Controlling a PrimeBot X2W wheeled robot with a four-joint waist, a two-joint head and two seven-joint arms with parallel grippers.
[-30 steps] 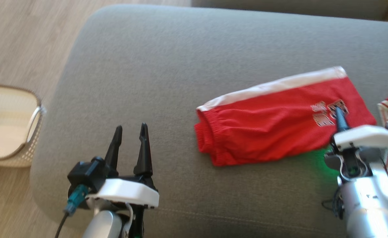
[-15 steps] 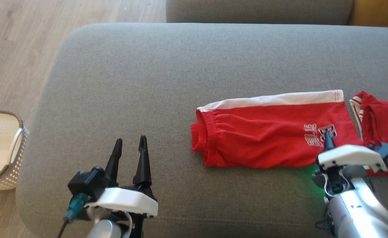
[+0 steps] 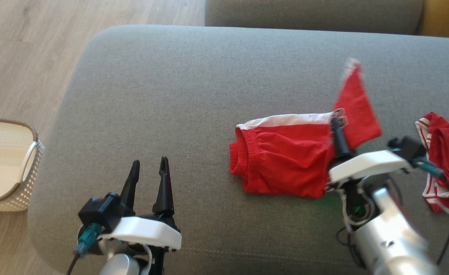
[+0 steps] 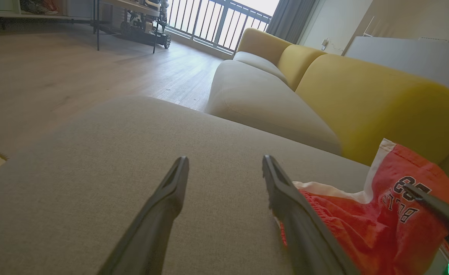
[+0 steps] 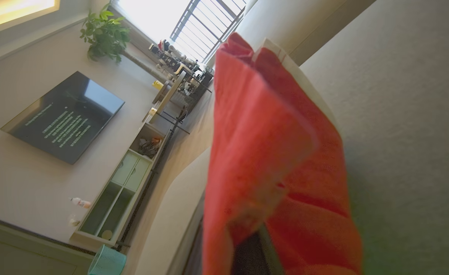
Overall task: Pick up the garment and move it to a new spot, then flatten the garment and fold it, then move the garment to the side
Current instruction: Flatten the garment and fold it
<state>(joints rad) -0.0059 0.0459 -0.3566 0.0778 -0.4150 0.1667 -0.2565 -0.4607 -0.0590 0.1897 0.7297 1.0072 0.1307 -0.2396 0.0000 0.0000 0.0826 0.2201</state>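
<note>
Red shorts [image 3: 281, 168] with a white side stripe lie on the grey sofa seat [image 3: 193, 95], right of centre. My right gripper [image 3: 337, 126] is shut on their right leg end, which stands lifted and tilted above the waistband half. In the right wrist view the red cloth [image 5: 270, 152] hangs across the middle and hides most of the fingers. My left gripper [image 3: 148, 164] rests low at the front left, open and holding nothing, well apart from the shorts. In the left wrist view the shorts [image 4: 362, 221] lie just right of my open left gripper [image 4: 224, 162].
A second red garment with white striped trim [image 3: 448, 152] lies at the seat's right edge, beside my right arm. A white woven basket [image 3: 2, 164] stands on the wooden floor to the left. A yellow sofa back [image 4: 362, 88] rises beyond the seat.
The right gripper has raised the leg end of the shorts off the seat and carried it leftward over the rest. The camera shifted. The left gripper stayed put.
</note>
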